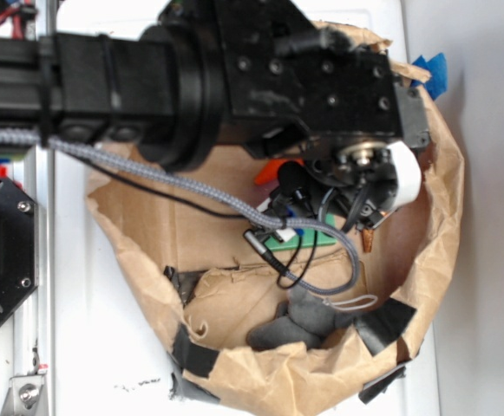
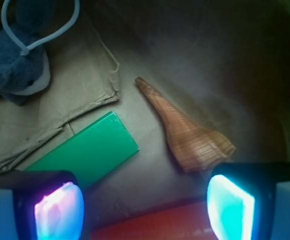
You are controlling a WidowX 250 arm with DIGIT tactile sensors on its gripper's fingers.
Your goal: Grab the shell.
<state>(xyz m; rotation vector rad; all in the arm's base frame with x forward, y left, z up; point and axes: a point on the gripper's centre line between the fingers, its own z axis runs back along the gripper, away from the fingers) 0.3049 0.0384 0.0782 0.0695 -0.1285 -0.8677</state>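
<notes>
Hovering released, the end effector (image 2: 145, 205) has both pads at the lower frame edge; the shell (image 2: 187, 132) lies ungrasped on brown paper right of centre, so grabbing remains.

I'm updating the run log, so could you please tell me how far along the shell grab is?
Done: the gripper is down inside the paper bag, close to the shell. In hand: nothing; it is open, the shell lying free near the right finger pad. Left: centre over the shell, close and lift.
</notes>
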